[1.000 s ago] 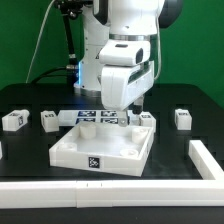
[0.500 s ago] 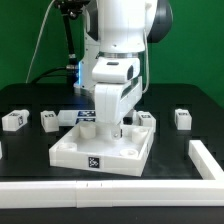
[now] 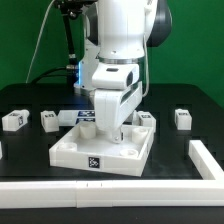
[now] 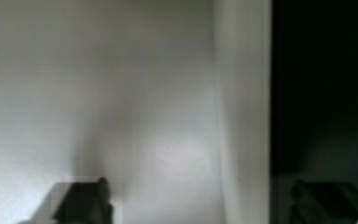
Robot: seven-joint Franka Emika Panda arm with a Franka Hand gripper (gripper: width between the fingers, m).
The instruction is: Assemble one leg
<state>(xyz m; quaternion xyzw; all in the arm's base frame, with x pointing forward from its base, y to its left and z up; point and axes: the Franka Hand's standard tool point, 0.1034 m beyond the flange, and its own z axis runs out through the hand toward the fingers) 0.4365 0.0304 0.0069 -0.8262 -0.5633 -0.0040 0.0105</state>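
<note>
Pincer (image 3: 110, 132): astride the white square tray's back wall, one finger inside and one outside. In the wrist view the pincer (image 4: 197, 205) shows two dark fingertips (image 4: 78, 200) spread well apart, with the tray's wall between them. Jaws wide, nothing held.

Tray: one, lying flat on the black worktop (image 3: 30, 140). One square marker tag (image 3: 95, 163) on its front wall.

Marker board (image 3: 85, 119): one, just behind the tray and mostly hidden by the arm.

Legs: four counted, all lying on the worktop, none in the pincer.
- leg one (image 3: 12, 121), far toward the exterior view's left, well apart from the tray.
- leg two (image 3: 48, 120), between leg one and the tray.
- leg three (image 3: 147, 118), just beside the tray's back corner on the exterior view's right.
- leg four (image 3: 182, 118), further to that side.

White rail (image 3: 205, 155): one, along the worktop's front and right-hand edge in the exterior view.
</note>
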